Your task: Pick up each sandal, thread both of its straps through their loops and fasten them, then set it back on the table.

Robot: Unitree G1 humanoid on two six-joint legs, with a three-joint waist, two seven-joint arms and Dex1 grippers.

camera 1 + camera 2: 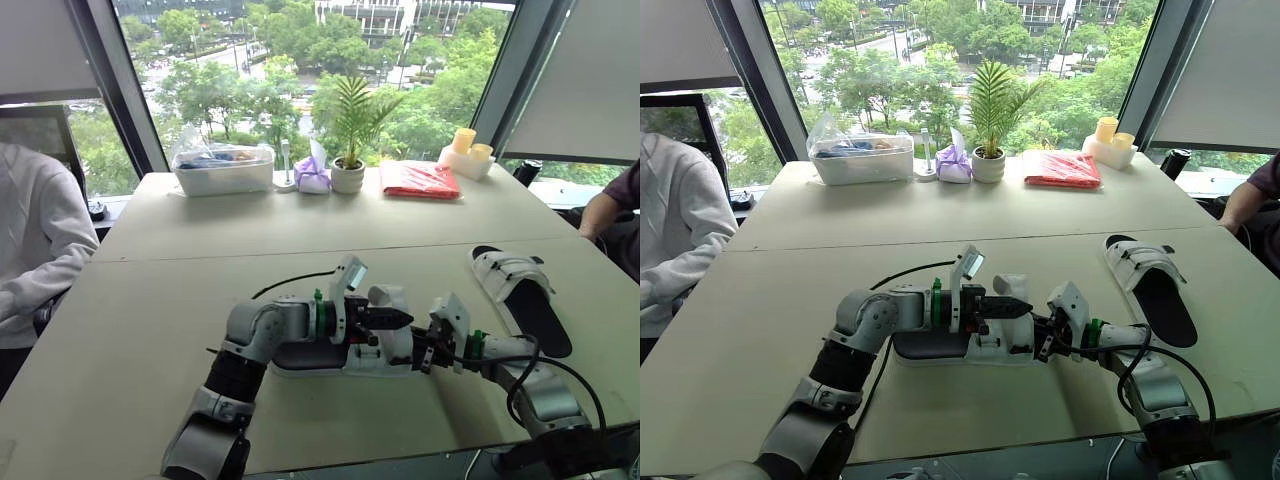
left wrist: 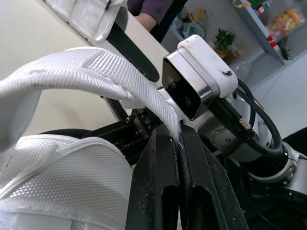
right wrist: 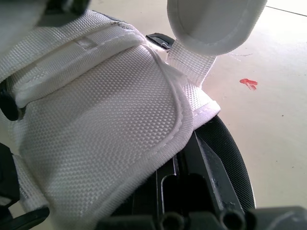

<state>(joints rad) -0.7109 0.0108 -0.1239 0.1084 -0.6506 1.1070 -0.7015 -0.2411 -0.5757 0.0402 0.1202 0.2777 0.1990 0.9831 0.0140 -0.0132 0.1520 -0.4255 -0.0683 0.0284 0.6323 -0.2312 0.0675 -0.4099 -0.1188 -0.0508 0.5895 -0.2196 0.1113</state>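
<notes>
Sandal (image 1: pixel 372 360) with a black sole and white upper lies on the table (image 1: pixel 140 320), directly between the two grippers. On its left, the left gripper (image 1: pixel 400 319) reaches over the sandal with its jaws pressed tight on the free end of a white strap (image 2: pixel 96 72), which arches up from the upper. The right gripper (image 1: pixel 422 352) meets the sandal's other end, under the upper's white flap; whether it grips cannot be told. A second sandal (image 1: pixel 520 300) lies further right, well apart.
</notes>
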